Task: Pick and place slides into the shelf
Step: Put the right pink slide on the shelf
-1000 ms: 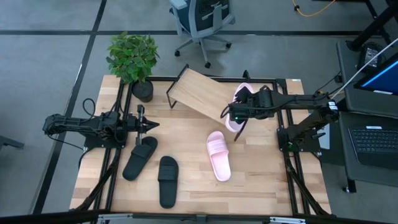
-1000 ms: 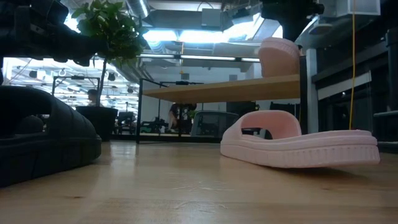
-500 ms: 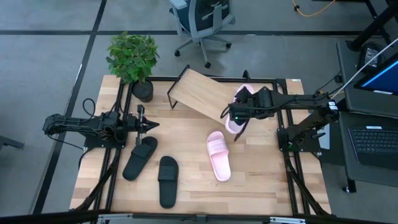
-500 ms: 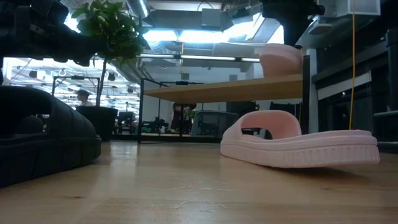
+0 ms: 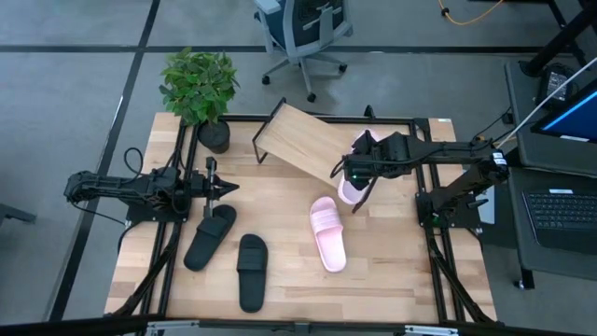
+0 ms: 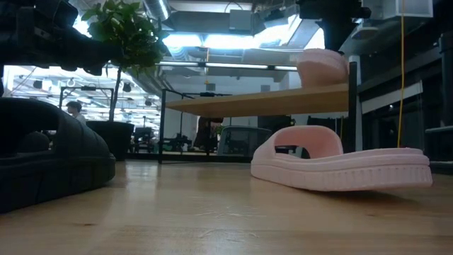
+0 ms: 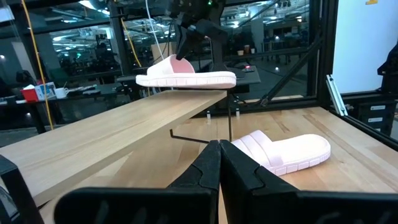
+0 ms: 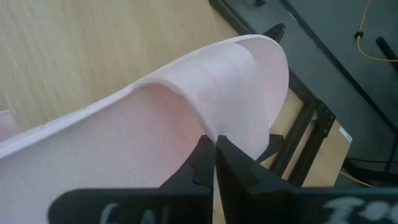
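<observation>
My right gripper [image 5: 359, 168] is shut on a pale pink slide [image 7: 186, 73], which it carries level just over the right end of the slanted wooden shelf [image 5: 298, 138]. Whether the sole touches the board I cannot tell. The low view shows this slide [image 6: 322, 67] above the board [image 6: 262, 99]. The second pink slide [image 5: 327, 233] lies sole-down on the table. Two black slides [image 5: 210, 236] [image 5: 252, 271] lie near the left side. My left gripper [image 5: 229, 187] is shut and waits over the table's left part, above the black slides. My right gripper [image 8: 214, 146] pinches the pink slide's wide strap at its edge [image 8: 217, 118] between the two fingers. It comes from above, slanting down [image 7: 189, 37]. The slide hangs below the fingers, roughly level, with its sole [image 7: 186, 81] close over the shelf's end.
A potted plant [image 5: 199, 89] stands at the table's far left corner beside the shelf. The shelf's thin black legs [image 7: 229, 121] stand on the table. Black frame rails [image 5: 429, 233] run along the table's sides. An office chair [image 5: 303, 33] is beyond the far edge.
My right gripper has lowered the pink slide a little toward the shelf's right end, and the slide has tipped flatter, sitting lower over the board than a second ago. The gripper has stayed shut on it.
</observation>
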